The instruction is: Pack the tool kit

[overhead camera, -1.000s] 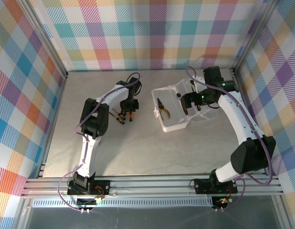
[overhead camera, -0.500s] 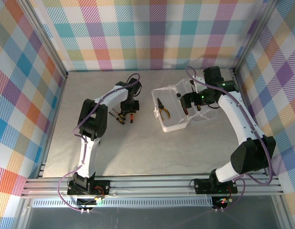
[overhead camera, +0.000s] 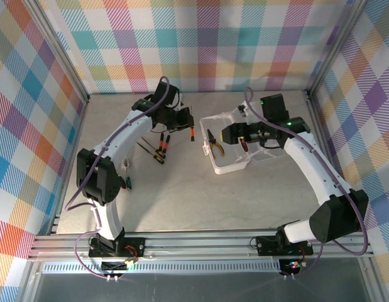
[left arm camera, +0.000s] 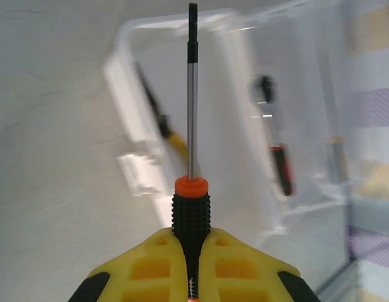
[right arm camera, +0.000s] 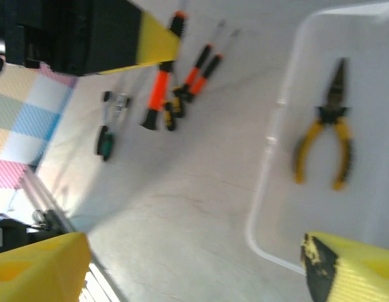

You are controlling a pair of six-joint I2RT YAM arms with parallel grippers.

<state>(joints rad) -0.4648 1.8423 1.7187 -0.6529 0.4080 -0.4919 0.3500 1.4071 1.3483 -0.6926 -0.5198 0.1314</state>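
My left gripper (left arm camera: 193, 251) is shut on a screwdriver (left arm camera: 191, 207) with a black ribbed handle and orange collar. Its shaft points to the back of the table. From above, the left gripper (overhead camera: 181, 123) hangs just left of the case (overhead camera: 229, 167). Yellow-handled pliers (overhead camera: 214, 145) and a red-and-black tool (left arm camera: 281, 170) lie in the case. My right gripper (overhead camera: 229, 133) hovers over the case, open, with nothing between its fingers (right arm camera: 351, 264). Red-and-black screwdrivers (overhead camera: 159, 148) lie on the table left of the case, and the right wrist view shows these screwdrivers (right arm camera: 197, 66) too.
A small green-and-black object (overhead camera: 127, 182) lies on the table near the left arm. The case lid (overhead camera: 273, 151) lies open to the right of the tray. Checked walls enclose the table on three sides.
My left arm has lifted a screwdriver from the group on the table and swung right toward the case. My right gripper has shifted left over the case.
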